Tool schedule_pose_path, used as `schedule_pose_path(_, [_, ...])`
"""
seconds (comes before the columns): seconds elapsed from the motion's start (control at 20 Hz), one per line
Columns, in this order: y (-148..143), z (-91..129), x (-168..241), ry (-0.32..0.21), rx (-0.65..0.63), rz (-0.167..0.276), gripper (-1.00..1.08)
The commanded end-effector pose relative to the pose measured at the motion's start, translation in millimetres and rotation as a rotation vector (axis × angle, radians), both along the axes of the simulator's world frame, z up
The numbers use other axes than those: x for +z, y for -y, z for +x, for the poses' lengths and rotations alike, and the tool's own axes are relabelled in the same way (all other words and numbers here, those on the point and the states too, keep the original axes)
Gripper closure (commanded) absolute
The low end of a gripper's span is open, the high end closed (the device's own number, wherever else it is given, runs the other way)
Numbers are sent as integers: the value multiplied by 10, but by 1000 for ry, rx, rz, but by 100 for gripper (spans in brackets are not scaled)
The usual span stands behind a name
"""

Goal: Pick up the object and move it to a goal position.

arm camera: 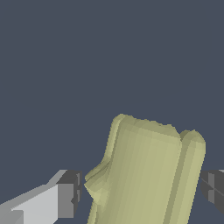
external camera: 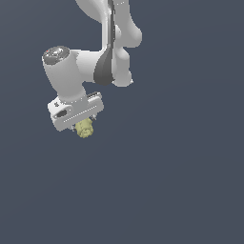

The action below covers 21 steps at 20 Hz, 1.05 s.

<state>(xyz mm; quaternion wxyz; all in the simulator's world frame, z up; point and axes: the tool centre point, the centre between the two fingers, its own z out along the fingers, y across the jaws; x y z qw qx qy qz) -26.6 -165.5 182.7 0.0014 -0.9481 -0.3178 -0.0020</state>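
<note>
My white end effector straddles the small lumpy yellow-green block; fingers look slightly clear, so lifting now could drop it

light: even, soft, falling from above | shadows: none showing on the flat slate backdrop | glare: none | focus: both views rendering sharp | edges: slightly jagged, no distortion

A flat, uniform dark blue-grey surface fills the background of the exterior view. The wrist view shows the same plain dark blue-grey surface, unmarked and without visible edges or texture.
</note>
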Motion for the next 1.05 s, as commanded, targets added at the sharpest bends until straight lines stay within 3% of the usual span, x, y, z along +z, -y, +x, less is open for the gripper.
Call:
schedule_pose_path(0.0, [64, 37, 268, -1, -2, 0, 108])
schedule_pose_path(0.5, [257, 174, 1017, -2, -9, -3, 108])
schedule_pose_path(1.0, [322, 228, 1244, -3, -11, -4, 108])
